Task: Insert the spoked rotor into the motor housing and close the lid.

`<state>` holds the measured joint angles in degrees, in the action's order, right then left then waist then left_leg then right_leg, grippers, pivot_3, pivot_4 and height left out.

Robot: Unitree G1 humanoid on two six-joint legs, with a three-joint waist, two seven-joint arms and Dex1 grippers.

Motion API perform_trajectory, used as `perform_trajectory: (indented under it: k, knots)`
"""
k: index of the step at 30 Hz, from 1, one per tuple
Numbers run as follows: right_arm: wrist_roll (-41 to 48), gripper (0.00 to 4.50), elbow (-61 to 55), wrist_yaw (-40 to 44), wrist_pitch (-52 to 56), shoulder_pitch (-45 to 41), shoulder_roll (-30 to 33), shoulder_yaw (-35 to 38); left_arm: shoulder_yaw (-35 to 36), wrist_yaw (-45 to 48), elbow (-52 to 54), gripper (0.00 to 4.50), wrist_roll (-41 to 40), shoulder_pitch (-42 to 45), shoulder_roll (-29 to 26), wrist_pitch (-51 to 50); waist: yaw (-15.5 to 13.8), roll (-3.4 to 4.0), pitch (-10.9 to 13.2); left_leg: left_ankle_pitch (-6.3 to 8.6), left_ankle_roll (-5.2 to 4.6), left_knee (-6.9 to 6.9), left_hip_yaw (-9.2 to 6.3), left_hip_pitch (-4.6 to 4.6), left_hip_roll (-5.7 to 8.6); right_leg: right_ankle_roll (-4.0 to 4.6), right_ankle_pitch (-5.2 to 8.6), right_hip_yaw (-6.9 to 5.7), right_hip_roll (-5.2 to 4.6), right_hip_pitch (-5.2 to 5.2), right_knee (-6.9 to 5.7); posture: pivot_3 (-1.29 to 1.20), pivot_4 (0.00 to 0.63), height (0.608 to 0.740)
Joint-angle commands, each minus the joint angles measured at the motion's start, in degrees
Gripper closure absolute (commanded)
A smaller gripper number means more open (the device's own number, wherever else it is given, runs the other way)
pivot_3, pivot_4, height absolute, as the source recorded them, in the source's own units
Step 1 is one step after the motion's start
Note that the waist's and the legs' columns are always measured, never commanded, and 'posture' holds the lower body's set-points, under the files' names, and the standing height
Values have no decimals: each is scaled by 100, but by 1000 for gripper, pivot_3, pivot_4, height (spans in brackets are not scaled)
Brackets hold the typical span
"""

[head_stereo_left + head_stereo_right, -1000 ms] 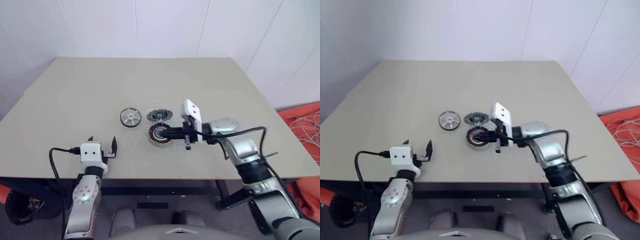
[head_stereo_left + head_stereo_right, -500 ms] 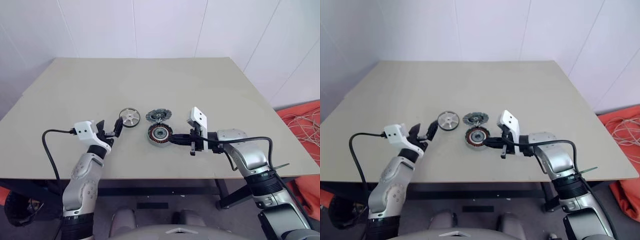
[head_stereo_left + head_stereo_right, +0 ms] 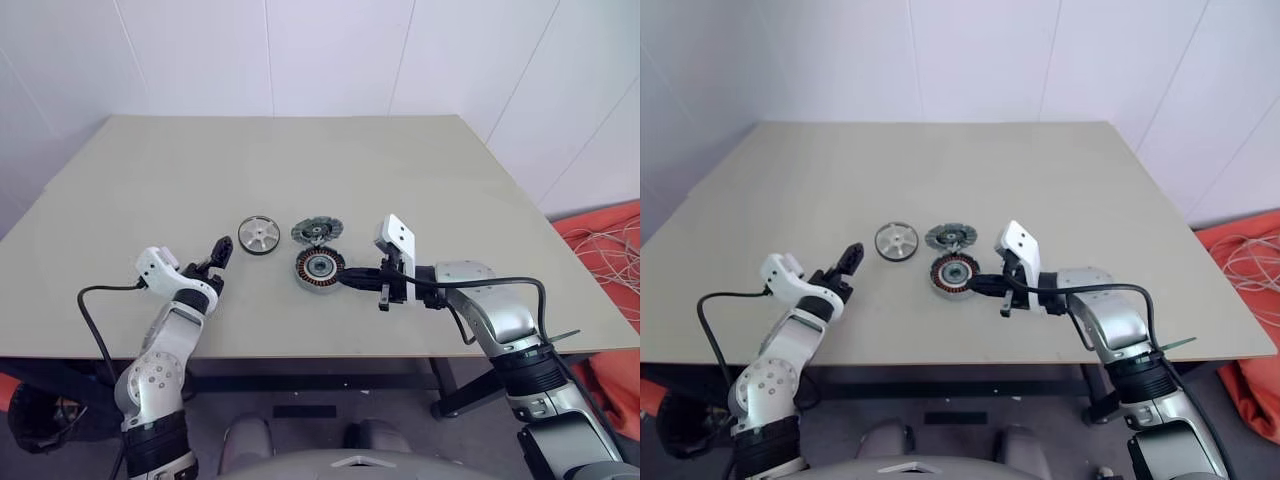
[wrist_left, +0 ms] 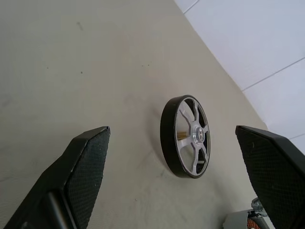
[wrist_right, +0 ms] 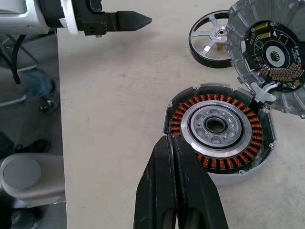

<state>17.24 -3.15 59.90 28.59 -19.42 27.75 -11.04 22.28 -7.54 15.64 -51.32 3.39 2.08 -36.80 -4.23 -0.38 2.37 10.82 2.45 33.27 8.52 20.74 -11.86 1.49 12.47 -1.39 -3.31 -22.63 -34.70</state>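
Note:
The spoked rotor (image 3: 259, 235) lies flat on the table, silver with a dark rim. My left gripper (image 3: 216, 252) is open just short of it and points at it; in the left wrist view the rotor (image 4: 187, 137) sits ahead between the two spread fingers (image 4: 86, 167). The motor housing (image 3: 319, 267) stands to the rotor's right, its copper windings (image 5: 190, 107) and grey hub exposed. Its lid (image 5: 274, 52) is swung open behind it, showing a circuit board. My right gripper (image 3: 345, 281) is shut on nothing, its tip at the housing's near right edge.
The table (image 3: 420, 190) is beige, with its front edge close under both arms. A white wall runs behind it. An orange cloth with cables (image 3: 610, 250) lies on the floor at the right.
My left gripper has rolled over and moved forward and up toward the rotor, staying open. The right gripper stays shut beside the housing. The camera view shifted a little.

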Motion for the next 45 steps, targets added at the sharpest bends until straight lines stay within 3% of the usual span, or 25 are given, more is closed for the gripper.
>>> perform_trajectory:
  k: [1,21,45]
  knots:
    - [154,4437,-286,-29,7,-25,4,77,46,-48,-46,0,-209,181,3,-11,-4,0,0,0,0,0,0,0,0,0,0,0,0,0,0,0,0,740]
    - [226,4437,-454,-250,91,28,-36,54,-102,-238,-1124,0,-9,1142,-193,-119,-33,-1,1,0,1,0,0,0,1,0,-1,-1,0,1,1,0,0,740]
    - [192,4437,-397,-254,14,-31,-96,-23,-129,259,-1740,0,77,1327,-138,-290,-141,0,2,0,1,-1,-1,-6,2,1,-1,-1,-2,8,0,0,0,740]
